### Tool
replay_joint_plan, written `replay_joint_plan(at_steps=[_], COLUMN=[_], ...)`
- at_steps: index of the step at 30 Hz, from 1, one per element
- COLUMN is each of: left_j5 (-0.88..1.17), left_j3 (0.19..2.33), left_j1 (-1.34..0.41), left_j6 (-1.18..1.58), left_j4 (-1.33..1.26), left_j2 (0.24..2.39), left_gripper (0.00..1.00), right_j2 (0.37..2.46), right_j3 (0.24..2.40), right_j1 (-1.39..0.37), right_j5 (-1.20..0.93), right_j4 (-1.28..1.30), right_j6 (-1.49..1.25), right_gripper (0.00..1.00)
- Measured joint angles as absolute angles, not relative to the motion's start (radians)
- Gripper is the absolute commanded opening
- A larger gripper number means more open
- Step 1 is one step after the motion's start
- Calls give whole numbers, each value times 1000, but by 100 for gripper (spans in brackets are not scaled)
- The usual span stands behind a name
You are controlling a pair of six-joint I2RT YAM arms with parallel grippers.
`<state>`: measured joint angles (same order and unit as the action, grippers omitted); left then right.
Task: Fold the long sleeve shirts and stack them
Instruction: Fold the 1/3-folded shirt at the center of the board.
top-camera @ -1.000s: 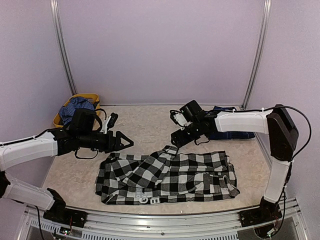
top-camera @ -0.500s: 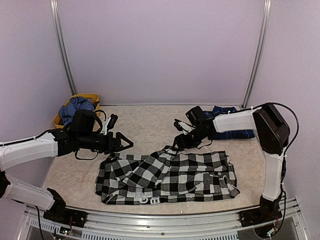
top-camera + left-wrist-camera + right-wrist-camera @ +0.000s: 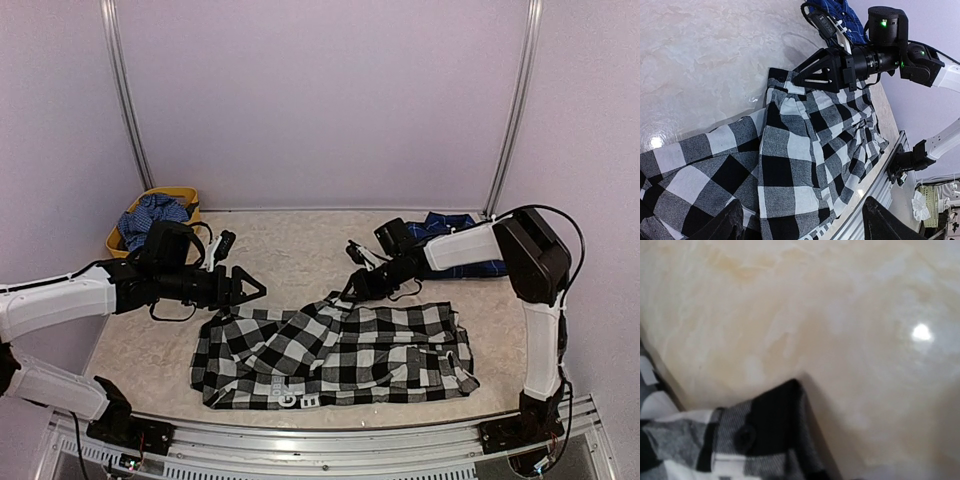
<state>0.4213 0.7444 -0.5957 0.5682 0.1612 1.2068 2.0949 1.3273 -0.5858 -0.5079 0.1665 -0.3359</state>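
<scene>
At table centre, near edge: black-and-white check shirt [image 3: 335, 355], spread flat but rumpled, lettered black band toward the arms. No fold made yet.

Far right, by the wall: navy plaid shirt [image 3: 488, 267], partly behind right arm. Looks flat, poss. already folded; can't confirm.

Far left corner: yellow basket [image 3: 117, 238] w/ blue checked cloth [image 3: 150, 213] inside.

Changes over last sec:
- Right gripper [image 3: 348, 292] has dropped from above the bare table [image 3: 290, 240], now at the check shirt's far edge, mid-width, where a flap sticks up.
- Left gripper [image 3: 255, 289] hasn't moved. It hovers off the shirt's far-left corner, jaws spread, holding nothing.
- Shirt itself hasn't shifted.

Reading: right side looks to be setting up a pinch on a sleeve cuff as the first step of a fold. Left not yet committed. Task early; stacking still well off.

View diffs:
- Top external: whole layout, both shirts, basket. Right jaws too small to read.
- Left wrist: own fingers [image 3: 730, 225] wide apart over the cloth. Shows right gripper side-on, its tip at the sleeve cuff, which overhead doesn't resolve.
- Right wrist: blurred close-up of a sleeve cuff w/ a dark button [image 3: 745, 435] on bare table; own fingers not visible.

Right jaws: can't tell if gripping or merely touching cloth.
</scene>
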Motion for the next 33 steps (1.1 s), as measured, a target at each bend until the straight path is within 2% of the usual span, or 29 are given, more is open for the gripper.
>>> replay_joint_plan(at_steps=[6,13,23,33], left_j5=[421,403,356,339], left_j3=[744,744,744,744], left_j1=[-595,-578,-570,-570], left_j6=[568,558,550,548], left_j4=[161,170,199,212], left_j2=[1207,1206,1191,1190], left_gripper=[77,86,87,87], right_j2=[2099,1992,1641,1585], right_j3=[1296,1239,1195,1023], right_j1=[-585,-582,-566,-538], right_j5=[-537,-513,-358,-210], right_j4=[133,144,199,314], right_j6=[-358,-368,-353,-338], right_gripper=[0,0,0,0])
